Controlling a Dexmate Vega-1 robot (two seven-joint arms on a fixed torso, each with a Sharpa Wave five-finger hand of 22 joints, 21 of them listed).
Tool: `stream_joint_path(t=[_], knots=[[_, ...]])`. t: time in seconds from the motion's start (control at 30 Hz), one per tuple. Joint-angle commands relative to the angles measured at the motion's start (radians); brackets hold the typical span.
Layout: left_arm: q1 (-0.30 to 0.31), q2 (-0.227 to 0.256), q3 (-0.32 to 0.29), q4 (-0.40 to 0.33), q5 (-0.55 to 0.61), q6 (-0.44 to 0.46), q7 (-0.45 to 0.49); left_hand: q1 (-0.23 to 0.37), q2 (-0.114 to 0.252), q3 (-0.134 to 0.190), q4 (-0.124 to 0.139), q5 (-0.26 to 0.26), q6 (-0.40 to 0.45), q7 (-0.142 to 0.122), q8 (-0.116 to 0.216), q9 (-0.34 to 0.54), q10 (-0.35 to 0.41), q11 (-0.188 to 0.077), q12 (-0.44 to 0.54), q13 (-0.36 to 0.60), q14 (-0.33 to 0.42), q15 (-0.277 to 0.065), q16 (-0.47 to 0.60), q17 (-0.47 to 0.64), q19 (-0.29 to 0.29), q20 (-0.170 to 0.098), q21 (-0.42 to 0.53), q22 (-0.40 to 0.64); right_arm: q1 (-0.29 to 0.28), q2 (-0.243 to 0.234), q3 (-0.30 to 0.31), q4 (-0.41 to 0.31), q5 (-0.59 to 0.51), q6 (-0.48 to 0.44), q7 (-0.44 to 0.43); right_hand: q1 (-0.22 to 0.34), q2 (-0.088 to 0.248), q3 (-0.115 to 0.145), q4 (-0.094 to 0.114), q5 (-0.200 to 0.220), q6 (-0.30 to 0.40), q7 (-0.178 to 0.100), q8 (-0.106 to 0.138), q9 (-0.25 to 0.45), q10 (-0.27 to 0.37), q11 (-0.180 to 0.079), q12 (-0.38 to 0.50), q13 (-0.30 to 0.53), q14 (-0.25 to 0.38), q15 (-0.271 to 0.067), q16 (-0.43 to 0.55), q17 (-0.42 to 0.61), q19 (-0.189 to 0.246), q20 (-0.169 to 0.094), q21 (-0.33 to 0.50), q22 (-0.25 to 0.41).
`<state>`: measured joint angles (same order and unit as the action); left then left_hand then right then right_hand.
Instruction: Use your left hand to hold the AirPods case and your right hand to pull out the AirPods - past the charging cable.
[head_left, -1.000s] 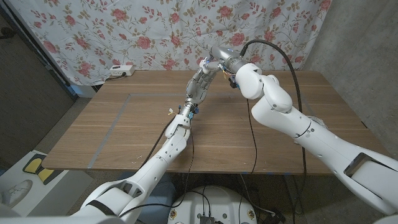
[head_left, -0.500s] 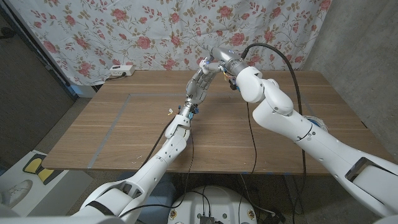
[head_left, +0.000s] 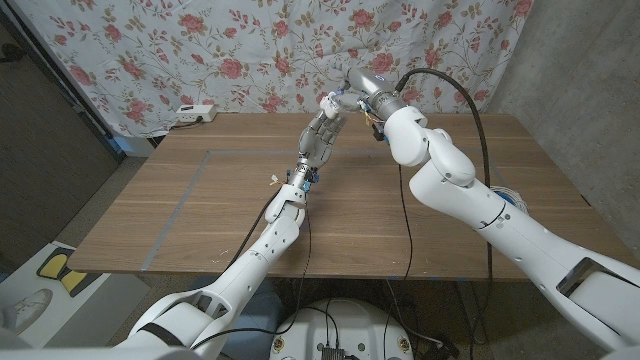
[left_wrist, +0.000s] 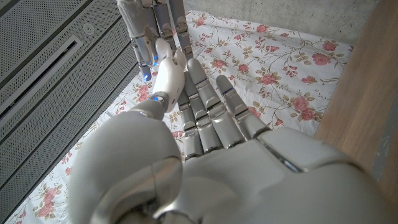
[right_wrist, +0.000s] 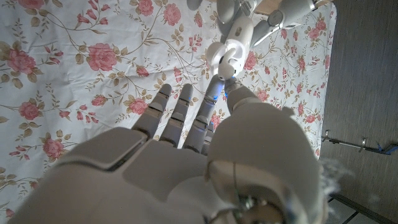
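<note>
Over the last second the right arm has swung a little toward the right and its elbow has dropped lower in the head view, while the left arm has held its raised pose. Both hands meet high above the far middle of the table (head_left: 200, 215), close to the flowered curtain (head_left: 200, 50). The left hand (head_left: 322, 135) reaches up with its fingers (left_wrist: 211, 112) extended and close together; a small white rounded piece (left_wrist: 166, 74), probably the case or an earbud, sits at its fingertips, though I cannot tell exactly how it is held. The right hand (head_left: 352, 92) comes in from the right, its fingers (right_wrist: 186, 118) nearly straight and narrow, tips just beside that white piece (right_wrist: 229, 50); whether it grips anything I cannot tell. The shift reads as the right hand starting its pull, so the task looks well along. There is open tabletop all around below, the curtain is close behind, and a black cable (head_left: 470, 100) loops over the right arm.
</note>
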<state>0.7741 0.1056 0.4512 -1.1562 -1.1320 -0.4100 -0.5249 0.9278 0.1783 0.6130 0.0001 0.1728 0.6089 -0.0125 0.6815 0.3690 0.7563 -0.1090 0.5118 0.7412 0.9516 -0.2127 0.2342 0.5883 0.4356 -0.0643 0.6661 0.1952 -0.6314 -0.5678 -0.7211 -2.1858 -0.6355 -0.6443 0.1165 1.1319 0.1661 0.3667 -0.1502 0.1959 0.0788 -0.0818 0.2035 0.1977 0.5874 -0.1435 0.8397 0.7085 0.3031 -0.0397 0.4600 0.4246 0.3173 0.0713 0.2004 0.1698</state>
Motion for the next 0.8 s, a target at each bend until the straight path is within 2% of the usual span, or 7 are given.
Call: stream_joint_path(t=[0.03,0.8], knots=[[-0.003,-0.003,-0.005,0.008,-0.001,-0.005,0.005,0.011,0.019,0.043,-0.026,0.008,0.078,-0.055,0.058,0.326,0.038,-0.035,-0.002,0.005,0.0,-0.003,-0.003,0.002,-0.005,-0.002,0.01,0.001,-0.007,-0.002,0.015,0.006,0.017,0.015,-0.06,0.01,0.004,-0.008,0.001,-0.002,0.005,-0.001,0.006,0.004,0.005,-0.002,0.004,0.0,0.005,-0.142,0.007,0.006,0.004,-0.004,0.005,0.006],[0.004,0.003,-0.015,-0.002,0.003,-0.023,0.025,0.008,0.02,0.043,-0.027,0.008,0.079,-0.056,0.061,0.323,0.039,-0.035,-0.003,0.008,-0.001,-0.003,-0.003,0.003,-0.012,-0.002,0.022,-0.001,-0.032,-0.022,0.061,-0.004,0.029,-0.029,-0.113,0.019,0.002,-0.022,0.001,-0.003,0.022,0.001,0.005,0.004,0.012,-0.002,0.011,-0.01,0.016,-0.149,0.016,0.012,0.008,-0.003,0.005,0.006]])
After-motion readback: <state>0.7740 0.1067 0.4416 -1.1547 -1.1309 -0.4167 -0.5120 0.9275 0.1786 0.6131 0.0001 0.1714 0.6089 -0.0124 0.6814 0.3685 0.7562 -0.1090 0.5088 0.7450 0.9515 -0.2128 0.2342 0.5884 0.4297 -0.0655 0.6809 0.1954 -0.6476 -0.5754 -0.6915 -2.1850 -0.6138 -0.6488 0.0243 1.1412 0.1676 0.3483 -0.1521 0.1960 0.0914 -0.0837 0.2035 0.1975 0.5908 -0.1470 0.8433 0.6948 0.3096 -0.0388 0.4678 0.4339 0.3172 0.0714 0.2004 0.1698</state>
